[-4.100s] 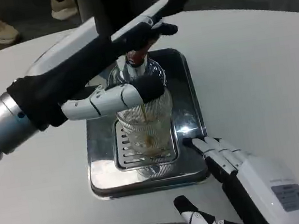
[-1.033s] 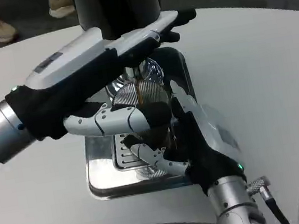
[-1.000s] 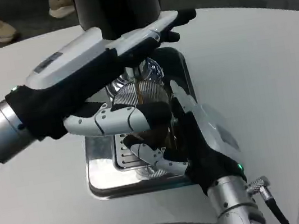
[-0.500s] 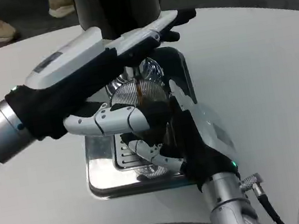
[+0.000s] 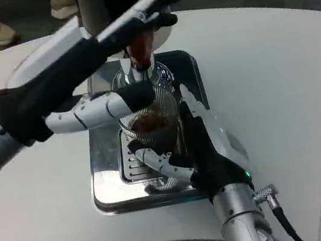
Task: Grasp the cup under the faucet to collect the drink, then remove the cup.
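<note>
- The cup, with dark drink inside, stands on the metal tray under the faucet.
- The right robot hand is open around the cup.
- The left robot hand reaches over the faucet; it is open there.
- The tray is on the white counter.

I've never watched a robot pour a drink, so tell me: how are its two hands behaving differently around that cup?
The right hand stands open beside the ribbed glass cup, low on the drip tray; the left hand reaches higher, up at the faucet above the cup. The right forearm comes from the near edge, the left from the far left. Both have white-and-black fingers.
</note>
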`<action>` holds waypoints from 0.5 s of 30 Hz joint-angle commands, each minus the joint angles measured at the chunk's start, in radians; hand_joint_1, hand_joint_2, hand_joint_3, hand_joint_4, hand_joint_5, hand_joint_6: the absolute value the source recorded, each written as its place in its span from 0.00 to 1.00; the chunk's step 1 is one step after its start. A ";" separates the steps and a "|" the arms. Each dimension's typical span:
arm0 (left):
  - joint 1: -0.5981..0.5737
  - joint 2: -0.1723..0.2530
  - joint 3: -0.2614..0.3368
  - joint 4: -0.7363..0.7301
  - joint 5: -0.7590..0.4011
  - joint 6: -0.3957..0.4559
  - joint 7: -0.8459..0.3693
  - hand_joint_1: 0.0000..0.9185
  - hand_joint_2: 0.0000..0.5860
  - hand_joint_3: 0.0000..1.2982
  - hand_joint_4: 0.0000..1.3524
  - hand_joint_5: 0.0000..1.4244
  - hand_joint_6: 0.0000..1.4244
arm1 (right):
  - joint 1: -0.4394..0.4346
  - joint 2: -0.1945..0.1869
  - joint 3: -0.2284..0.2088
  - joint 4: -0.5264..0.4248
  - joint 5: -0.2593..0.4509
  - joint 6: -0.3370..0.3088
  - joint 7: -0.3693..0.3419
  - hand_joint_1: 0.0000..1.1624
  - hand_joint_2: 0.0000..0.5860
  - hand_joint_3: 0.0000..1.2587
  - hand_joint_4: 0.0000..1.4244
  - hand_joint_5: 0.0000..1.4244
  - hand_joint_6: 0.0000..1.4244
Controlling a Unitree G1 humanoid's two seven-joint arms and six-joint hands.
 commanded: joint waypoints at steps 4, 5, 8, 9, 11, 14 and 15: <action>0.020 -0.048 0.077 0.011 -0.067 -0.010 0.035 0.00 0.27 0.00 0.00 0.07 0.04 | -0.006 0.017 0.001 0.034 0.013 -0.008 -0.009 0.48 0.36 0.00 0.00 0.00 0.02; 0.031 -0.053 0.093 0.006 -0.073 -0.010 0.046 0.00 0.28 0.00 0.00 0.07 0.04 | -0.007 0.018 0.001 0.036 0.014 -0.009 -0.010 0.48 0.36 0.00 0.00 0.00 0.02; 0.068 -0.062 0.132 -0.012 -0.083 -0.007 0.070 0.00 0.29 0.00 0.00 0.07 0.04 | -0.010 0.019 -0.002 0.040 0.016 -0.009 -0.011 0.48 0.36 0.00 0.00 0.00 0.02; 0.095 -0.065 0.150 -0.022 -0.090 -0.001 0.083 0.00 0.30 0.00 0.00 0.08 0.04 | -0.010 0.019 -0.002 0.041 0.016 -0.010 -0.011 0.48 0.37 0.00 0.00 0.00 0.02; 0.137 -0.067 0.176 -0.039 -0.097 0.007 0.102 0.00 0.30 0.00 0.00 0.08 0.05 | -0.015 0.019 -0.005 0.046 0.020 -0.012 -0.011 0.48 0.37 0.00 0.00 0.00 0.02; 0.228 -0.068 0.225 -0.078 -0.088 0.016 0.140 0.00 0.32 0.00 0.00 0.08 0.05 | -0.022 0.020 -0.008 0.055 0.027 -0.018 -0.011 0.49 0.37 0.00 0.00 0.00 0.03; 0.259 -0.066 0.239 -0.089 -0.081 0.018 0.152 0.00 0.32 0.01 0.00 0.08 0.06 | -0.024 0.019 -0.008 0.058 0.029 -0.020 -0.011 0.49 0.37 0.00 0.00 0.00 0.03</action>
